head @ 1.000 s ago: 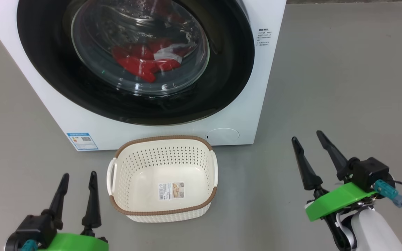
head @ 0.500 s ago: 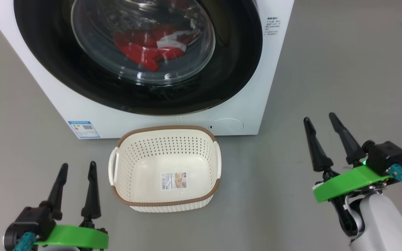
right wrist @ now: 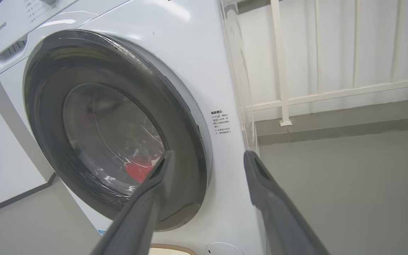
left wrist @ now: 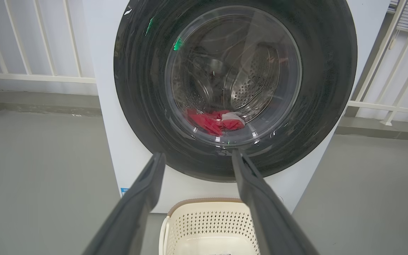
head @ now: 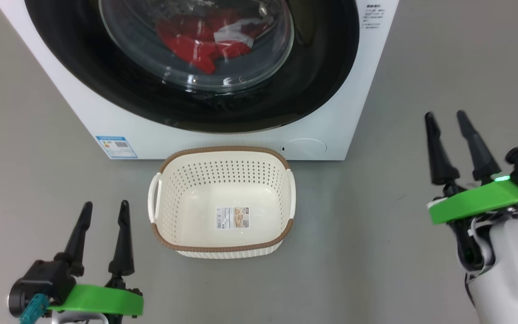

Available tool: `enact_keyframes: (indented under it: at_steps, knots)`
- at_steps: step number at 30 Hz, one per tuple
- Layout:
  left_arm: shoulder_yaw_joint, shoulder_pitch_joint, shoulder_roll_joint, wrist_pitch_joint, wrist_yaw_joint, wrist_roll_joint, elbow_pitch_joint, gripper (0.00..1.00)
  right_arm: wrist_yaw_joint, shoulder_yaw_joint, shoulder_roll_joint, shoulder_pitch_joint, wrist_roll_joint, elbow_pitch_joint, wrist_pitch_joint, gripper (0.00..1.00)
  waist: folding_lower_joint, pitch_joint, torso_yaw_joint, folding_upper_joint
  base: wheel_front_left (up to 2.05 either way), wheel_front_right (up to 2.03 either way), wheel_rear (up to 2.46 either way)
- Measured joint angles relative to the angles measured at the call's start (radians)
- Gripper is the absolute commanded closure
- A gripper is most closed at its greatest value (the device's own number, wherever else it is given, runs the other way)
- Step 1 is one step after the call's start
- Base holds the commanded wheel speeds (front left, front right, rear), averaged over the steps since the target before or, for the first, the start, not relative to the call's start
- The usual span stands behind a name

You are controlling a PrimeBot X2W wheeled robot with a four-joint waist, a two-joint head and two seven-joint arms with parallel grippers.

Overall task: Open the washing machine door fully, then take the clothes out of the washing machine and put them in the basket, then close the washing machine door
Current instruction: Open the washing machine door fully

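The white washing machine (head: 353, 90) stands ahead, its round glossy black door (head: 313, 67) flat against the front, so the door is closed. Through the glass bowl window I see the red clothes (head: 196, 45) with a bit of white, lying low in the drum (left wrist: 250, 88). The cream basket (head: 223, 202) with a brown rim sits empty on the floor just in front of the machine. My left gripper (head: 104, 210) is open at the lower left, left of the basket. My right gripper (head: 445, 118) is open at the right, beyond the machine's right side, holding nothing.
Grey floor (head: 376, 225) spreads around the machine and basket. A blue label sticker (head: 116, 146) and a round white cap (head: 306, 147) mark the machine's lower front. White railing (right wrist: 296, 95) and a low kerb run behind the machine.
The head camera has shifted, so machine and basket sit differently in the picture. My right gripper has risen and moved forward along the machine's right side. The left gripper has barely moved.
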Motion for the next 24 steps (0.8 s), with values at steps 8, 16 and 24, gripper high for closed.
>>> enact_keyframes:
  at_steps: [8,16,24]
  knots:
    - [-0.005,-0.021,0.0,0.0,0.0,0.0,-0.01,0.0,0.0,-0.012,-0.058,-0.089,0.156,0.034,-0.001,0.0,0.0,0.04,0.017,0.0,0.0,0.0,0.0]
    - [-0.016,-0.041,0.0,0.0,0.0,0.0,-0.012,0.0,0.0,0.022,-0.108,-0.176,0.283,0.094,-0.004,0.75,0.0,0.078,0.027,0.0,0.0,0.0,0.0]
    - [-0.029,-0.063,-0.001,0.0,-0.001,0.0,-0.018,0.0,0.0,0.078,-0.168,-0.277,0.472,0.139,0.017,1.0,0.0,0.118,0.047,0.0,0.0,0.0,0.0]
